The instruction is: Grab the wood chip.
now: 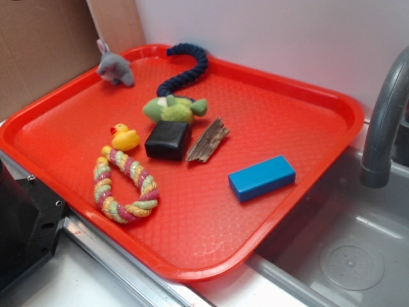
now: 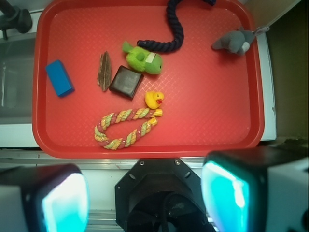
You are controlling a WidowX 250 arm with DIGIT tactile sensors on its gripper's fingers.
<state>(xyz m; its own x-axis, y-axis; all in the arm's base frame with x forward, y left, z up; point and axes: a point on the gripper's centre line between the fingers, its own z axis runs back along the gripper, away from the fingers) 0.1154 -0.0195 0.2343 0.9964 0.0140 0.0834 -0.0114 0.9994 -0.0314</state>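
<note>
The wood chip (image 1: 208,141) (image 2: 104,71), a rough brown-grey sliver, lies flat on the red tray (image 1: 287,115) (image 2: 207,106). It sits right beside a glossy black block (image 1: 167,140) (image 2: 126,82), with a blue block (image 1: 262,177) (image 2: 60,78) on its other side. In the wrist view my gripper (image 2: 145,198) hangs high over the tray's near edge, far from the chip. Its cyan pads (image 2: 65,203) stand wide apart, open, with nothing between them. The exterior view does not show the gripper.
On the tray lie a yellow duck (image 1: 125,137), a striped rope ring (image 1: 124,185), a green plush toy (image 1: 172,109), a dark blue rope (image 1: 188,67) and a grey plush animal (image 1: 115,67). A faucet (image 1: 383,121) and sink (image 1: 345,243) border the tray. The black robot base (image 1: 25,224) sits at its front.
</note>
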